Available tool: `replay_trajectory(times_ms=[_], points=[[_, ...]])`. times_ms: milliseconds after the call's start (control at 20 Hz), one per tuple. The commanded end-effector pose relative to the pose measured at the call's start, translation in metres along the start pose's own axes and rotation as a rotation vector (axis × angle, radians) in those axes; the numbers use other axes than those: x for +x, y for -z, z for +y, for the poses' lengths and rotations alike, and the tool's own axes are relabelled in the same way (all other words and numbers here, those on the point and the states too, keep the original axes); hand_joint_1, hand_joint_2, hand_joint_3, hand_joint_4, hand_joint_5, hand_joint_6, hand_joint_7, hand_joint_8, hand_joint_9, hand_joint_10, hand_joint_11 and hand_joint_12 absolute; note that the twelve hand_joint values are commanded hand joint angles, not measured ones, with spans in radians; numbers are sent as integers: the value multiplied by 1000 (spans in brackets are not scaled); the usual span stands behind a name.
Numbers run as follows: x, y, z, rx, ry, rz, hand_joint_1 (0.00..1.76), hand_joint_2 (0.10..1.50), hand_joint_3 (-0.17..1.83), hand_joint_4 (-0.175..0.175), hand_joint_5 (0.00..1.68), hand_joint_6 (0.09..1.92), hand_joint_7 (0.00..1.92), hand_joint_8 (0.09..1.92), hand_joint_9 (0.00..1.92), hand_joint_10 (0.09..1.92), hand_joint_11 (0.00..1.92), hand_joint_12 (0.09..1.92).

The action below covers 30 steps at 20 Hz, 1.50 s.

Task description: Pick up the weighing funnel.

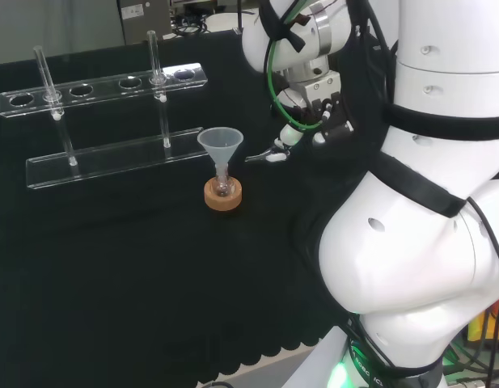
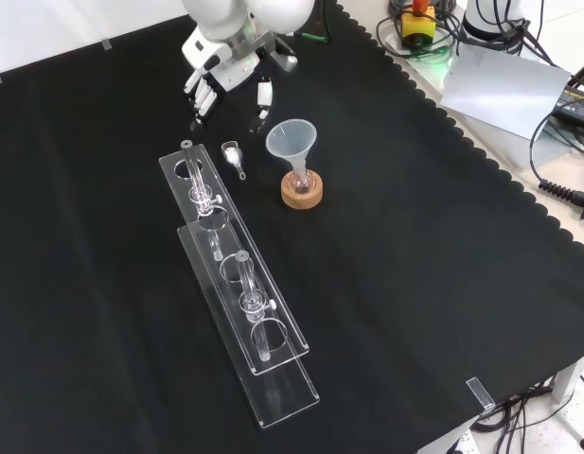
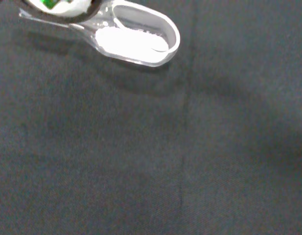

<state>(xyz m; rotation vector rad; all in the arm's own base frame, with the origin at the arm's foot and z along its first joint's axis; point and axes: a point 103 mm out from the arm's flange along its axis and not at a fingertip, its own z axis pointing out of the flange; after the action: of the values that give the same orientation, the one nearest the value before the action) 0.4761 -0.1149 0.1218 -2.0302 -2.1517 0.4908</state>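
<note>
Your hand [image 2: 225,68] hovers over the desk [image 2: 443,284], fingers relaxed and spread apart, holding nothing. In the front view the weighing funnel [image 2: 233,153] lies on the cloth just ahead of the fingertips, not touching them, with something white in its scoop. The funnel [image 2: 292,140] stands just beside it.

I count one funnel [image 2: 292,139] (stem in one small flask [image 2: 301,178]), one cork ring [image 2: 302,197] and one weighing funnel [image 2: 232,151]. I also see one clear rack [image 2: 282,388].

Black cloth [image 2: 443,284] (scalloped edge) covers the bench; cables [image 2: 557,186] cross pale floor [image 2: 580,151]
</note>
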Motion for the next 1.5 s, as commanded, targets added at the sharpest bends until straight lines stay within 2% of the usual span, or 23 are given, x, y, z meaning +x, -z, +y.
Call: replay_trajectory(times_ms=[50,850,1500], points=[[4,-13,6,8,17,13,774,672,529,-71,498,87,524,752,703,594,348,1355],[7,-38,14,14,38,1,855,664,550,-67,558,87,548,756,722,586,358,1343],[11,-46,21,5,34,-8,825,645,598,-66,572,97,569,754,740,572,367,1334]])
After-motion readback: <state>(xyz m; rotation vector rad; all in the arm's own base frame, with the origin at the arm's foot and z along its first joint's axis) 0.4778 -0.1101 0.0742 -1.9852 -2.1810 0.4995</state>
